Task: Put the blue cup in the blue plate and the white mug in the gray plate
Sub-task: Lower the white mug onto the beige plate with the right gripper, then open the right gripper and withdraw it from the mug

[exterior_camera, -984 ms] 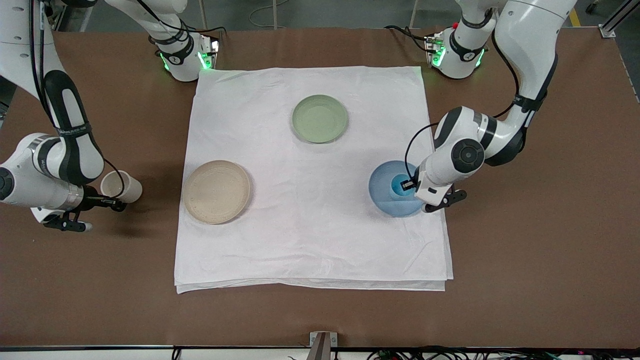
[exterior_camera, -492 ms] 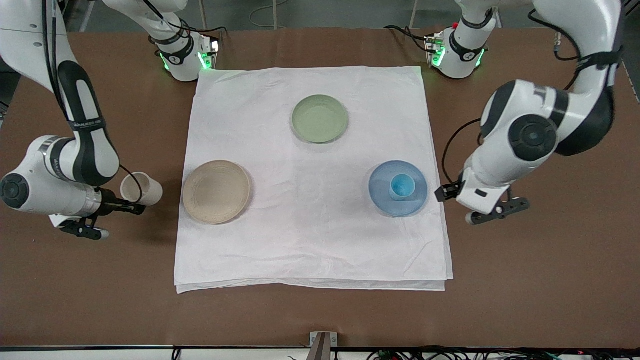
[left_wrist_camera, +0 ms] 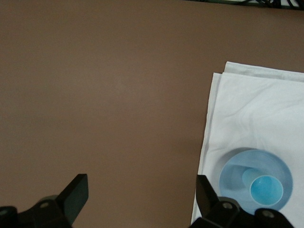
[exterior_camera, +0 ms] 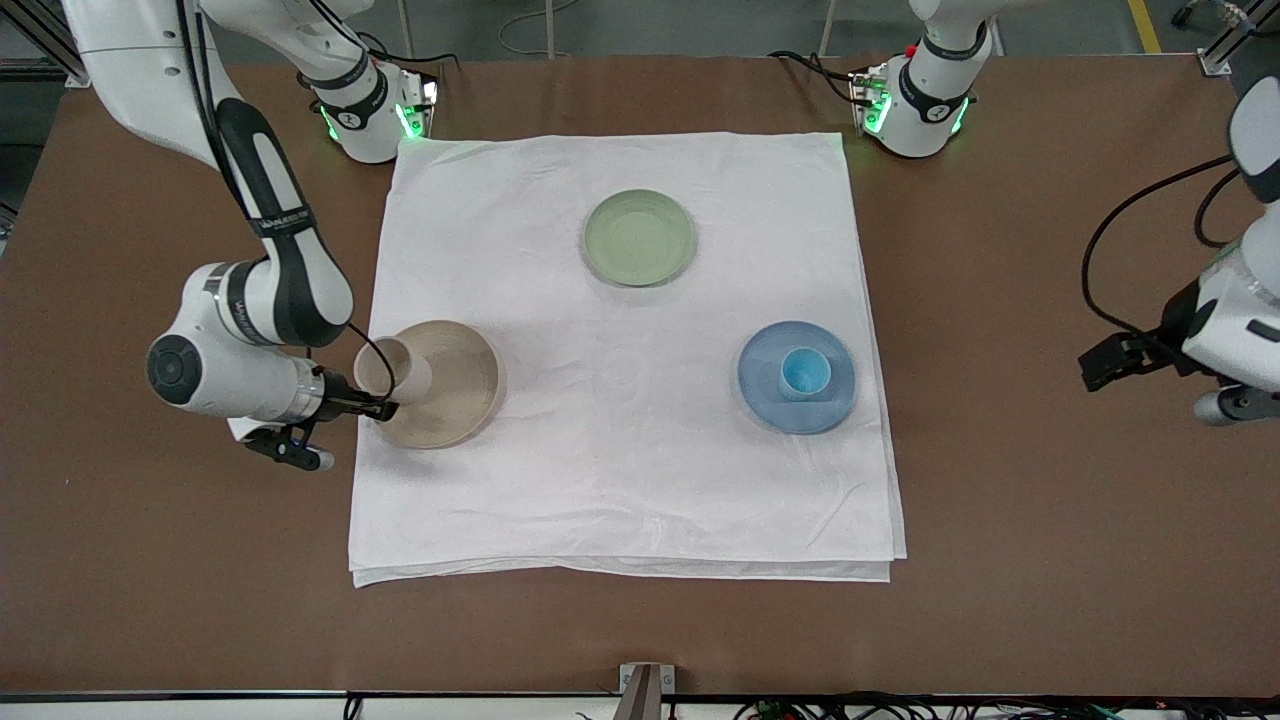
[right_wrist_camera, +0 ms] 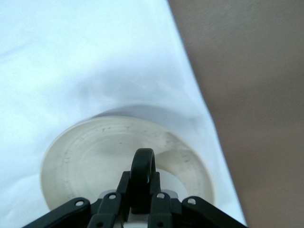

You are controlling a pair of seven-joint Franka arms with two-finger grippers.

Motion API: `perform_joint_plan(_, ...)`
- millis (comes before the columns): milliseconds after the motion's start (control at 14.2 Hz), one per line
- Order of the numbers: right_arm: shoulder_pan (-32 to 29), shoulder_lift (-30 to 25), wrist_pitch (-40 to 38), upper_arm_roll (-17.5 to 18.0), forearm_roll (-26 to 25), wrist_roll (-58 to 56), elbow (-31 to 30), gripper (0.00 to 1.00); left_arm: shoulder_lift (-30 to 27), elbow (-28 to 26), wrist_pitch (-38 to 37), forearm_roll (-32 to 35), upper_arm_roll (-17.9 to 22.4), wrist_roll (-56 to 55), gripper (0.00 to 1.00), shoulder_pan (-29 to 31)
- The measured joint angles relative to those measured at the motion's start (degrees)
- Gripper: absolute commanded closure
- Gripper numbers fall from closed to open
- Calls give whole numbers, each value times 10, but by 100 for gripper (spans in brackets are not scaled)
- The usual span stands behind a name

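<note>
The cream-white cylindrical mug with a black loop handle (right_wrist_camera: 142, 178) was mostly hidden in the right wrist view by the right gripper (right_wrist_camera: 141, 202), which ran off the frame's bottom edge. In the front view the mug covered part of the round beige ridged plate (exterior_camera: 455, 385). At the front view's right edge, the left arm's gripper (exterior_camera: 1225, 405) was cut off. In the left wrist view, only the tips of its dark fingers (left_wrist_camera: 76, 192) showed along the bottom.
</note>
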Motion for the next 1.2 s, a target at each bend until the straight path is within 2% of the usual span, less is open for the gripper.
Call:
perform_joint_plan(211,34,0,31,0,0,27,-19,98,-41,0,-37,-19,-5,6,0,-1)
perform_joint_plan(281,36,0,33,-1,0,27,-21,86,-49,0,-40,-21,-4,6,0,-5)
perform_joint_plan(422,35,0,33,-6,0,27,-21,0,-60,-2,-46,-37,22,13,0,-29)
perform_joint_plan(633,34,-2,33,-11,0,26,-21,0,-86,-19,-74,-70,120,57,0,-96)
perform_joint_plan(773,34,-5,19,-12,0,26,-10,0,-111,-41,-95,-79,162,64,0,-124)
perform_joint_plan(984,31,-12,-71,-27,-5,22,55,0,-139,-65,-104,-84,170,65,0,-127)
perform_joint_plan(1195,14,-22,-180,-51,-67,-37,142,0,-141,-72,-103,-84,166,65,0,-133)
